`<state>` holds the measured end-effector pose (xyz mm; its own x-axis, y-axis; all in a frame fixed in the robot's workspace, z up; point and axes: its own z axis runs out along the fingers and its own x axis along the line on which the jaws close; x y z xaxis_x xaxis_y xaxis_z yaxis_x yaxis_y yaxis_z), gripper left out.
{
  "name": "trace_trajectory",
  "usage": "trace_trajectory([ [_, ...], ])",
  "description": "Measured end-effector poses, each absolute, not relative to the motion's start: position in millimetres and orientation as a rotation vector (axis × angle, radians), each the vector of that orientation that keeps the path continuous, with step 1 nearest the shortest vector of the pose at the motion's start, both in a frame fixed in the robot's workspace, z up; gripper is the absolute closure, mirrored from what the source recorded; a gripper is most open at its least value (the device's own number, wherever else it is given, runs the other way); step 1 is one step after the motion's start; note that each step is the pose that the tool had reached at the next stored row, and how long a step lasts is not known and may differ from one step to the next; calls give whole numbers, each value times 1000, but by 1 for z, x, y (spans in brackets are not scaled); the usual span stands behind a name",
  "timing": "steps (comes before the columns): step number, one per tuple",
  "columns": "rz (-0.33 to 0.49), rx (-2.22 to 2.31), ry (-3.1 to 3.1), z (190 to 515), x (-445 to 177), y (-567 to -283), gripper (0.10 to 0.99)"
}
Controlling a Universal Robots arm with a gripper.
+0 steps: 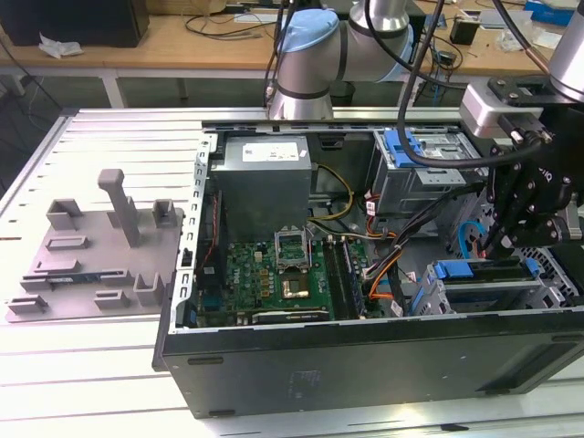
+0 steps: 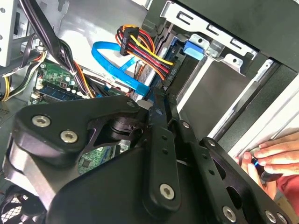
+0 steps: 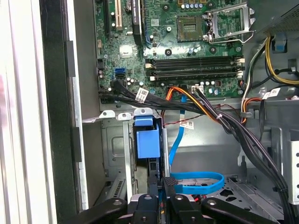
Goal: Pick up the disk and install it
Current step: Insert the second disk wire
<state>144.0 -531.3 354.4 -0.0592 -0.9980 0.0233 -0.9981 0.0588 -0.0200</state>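
Note:
The disk sits edge-up in the lower drive cage of the open computer case, at the exterior view's right. Its blue carrier tab shows at one end. My gripper hangs straight over the cage. In the first wrist view the black fingers close from both sides on the disk's thin dark edge. In the second wrist view my gripper pinches that same edge, with the blue tab beyond it in the metal bay.
A blue flat cable and a bundle of coloured wires run close to the cage. A second blue carrier sits in the upper bay. A person's hand rests outside the case wall. A grey fixture lies on the table.

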Motion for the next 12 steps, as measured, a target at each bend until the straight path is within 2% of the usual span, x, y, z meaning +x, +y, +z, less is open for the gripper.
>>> trace_trajectory([
  [12,48,2158,-2278,352,144,-531,925],
])
